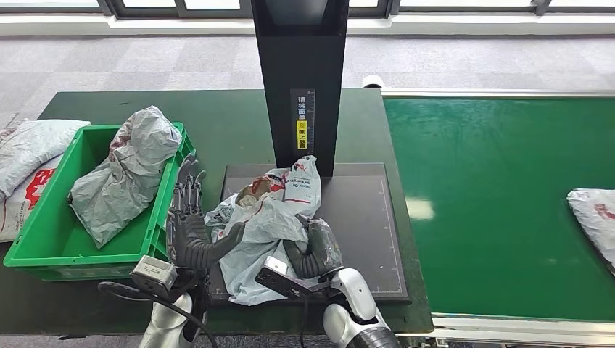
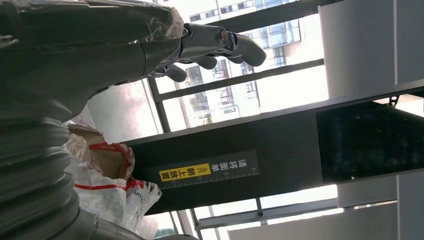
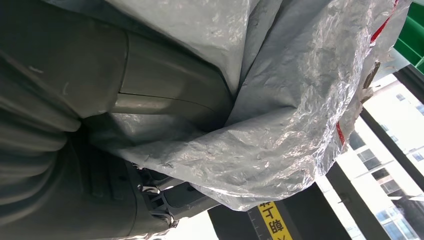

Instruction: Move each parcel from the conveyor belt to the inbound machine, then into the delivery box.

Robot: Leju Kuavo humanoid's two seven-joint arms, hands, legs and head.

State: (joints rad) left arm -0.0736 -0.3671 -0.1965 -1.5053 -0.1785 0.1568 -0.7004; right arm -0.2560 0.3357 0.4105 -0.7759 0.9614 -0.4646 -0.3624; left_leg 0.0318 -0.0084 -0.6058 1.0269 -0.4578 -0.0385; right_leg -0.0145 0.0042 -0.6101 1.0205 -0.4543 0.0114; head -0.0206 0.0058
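A crumpled grey parcel [image 1: 268, 217] with red print lies on the dark plate [image 1: 362, 217] of the inbound machine, in front of its black column [image 1: 301, 72]. My right hand [image 1: 313, 250] grips the parcel's right near side; in the right wrist view the film [image 3: 280, 100] is pinched between the thumb and fingers of that hand [image 3: 75, 125]. My left hand [image 1: 190, 217] stands at the parcel's left edge with its fingers [image 2: 240, 45] stretched out straight and its thumb against the bag [image 2: 110, 195]. A second grey parcel [image 1: 595, 217] lies on the green conveyor belt [image 1: 493, 188] at the right edge.
The green delivery box [image 1: 80, 259] stands left of the plate with one grey parcel [image 1: 127, 174] in it. More white parcels [image 1: 29, 152] lie beyond the box at the far left. The dark green table runs behind the box and the column.
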